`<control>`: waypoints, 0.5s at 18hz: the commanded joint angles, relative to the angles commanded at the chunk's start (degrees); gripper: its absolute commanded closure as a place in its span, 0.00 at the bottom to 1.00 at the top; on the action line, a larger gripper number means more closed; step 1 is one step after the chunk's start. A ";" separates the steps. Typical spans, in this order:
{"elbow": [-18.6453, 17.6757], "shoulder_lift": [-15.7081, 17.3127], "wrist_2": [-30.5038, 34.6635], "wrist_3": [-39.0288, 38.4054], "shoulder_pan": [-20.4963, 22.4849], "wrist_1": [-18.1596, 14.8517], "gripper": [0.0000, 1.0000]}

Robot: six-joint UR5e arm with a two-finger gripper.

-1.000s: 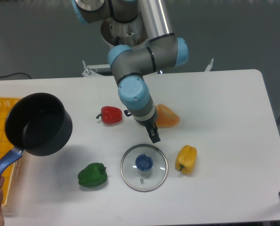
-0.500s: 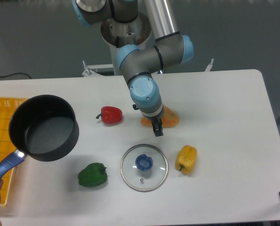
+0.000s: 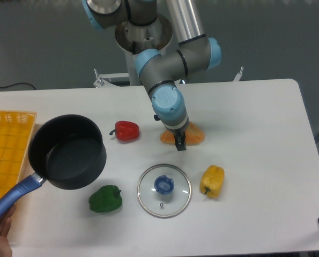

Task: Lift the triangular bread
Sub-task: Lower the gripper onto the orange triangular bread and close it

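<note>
One triangular bread [image 3: 194, 136] under the gripper [image 3: 180, 143], jaw gap unclear; three peppers nearby.

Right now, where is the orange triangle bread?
The triangle bread lies near the middle of the white table, partly hidden under the gripper, right of the red pepper and above the glass lid.
</note>
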 joint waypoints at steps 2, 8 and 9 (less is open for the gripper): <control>-0.17 -0.09 0.00 0.00 0.00 0.09 0.00; -0.35 -0.35 0.09 -0.44 -0.09 0.61 0.00; -0.35 -0.44 0.09 -0.87 -0.17 0.62 0.01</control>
